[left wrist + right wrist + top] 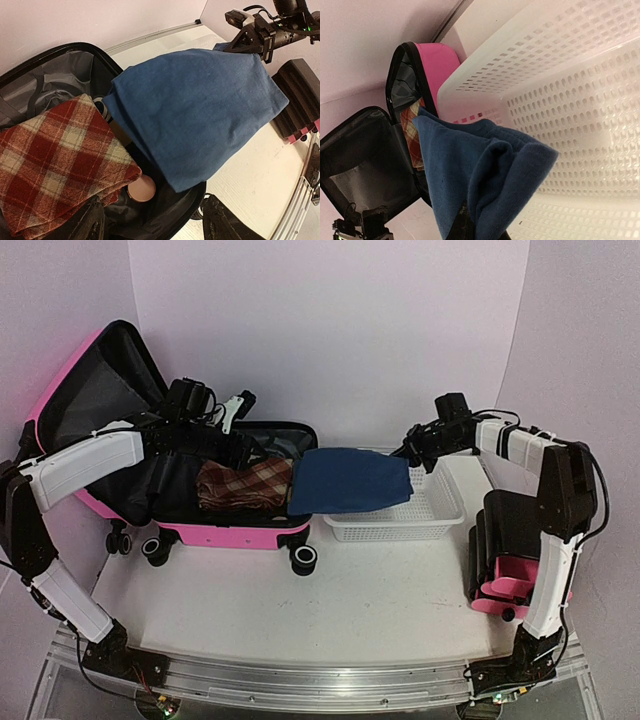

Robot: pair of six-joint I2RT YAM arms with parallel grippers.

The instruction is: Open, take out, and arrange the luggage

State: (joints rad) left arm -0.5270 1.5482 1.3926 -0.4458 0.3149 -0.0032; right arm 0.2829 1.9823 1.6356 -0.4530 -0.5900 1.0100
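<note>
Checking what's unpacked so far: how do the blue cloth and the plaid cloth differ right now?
Look: the blue cloth is plain dark blue; the plaid cloth is red-and-cream checked.
Place: the blue cloth stretches from the luggage over the white basket, while the plaid cloth lies wholly inside the luggage.
Grip: the right gripper is shut on the blue cloth's corner; nothing holds the plaid cloth.
Both are soft fabric.
</note>
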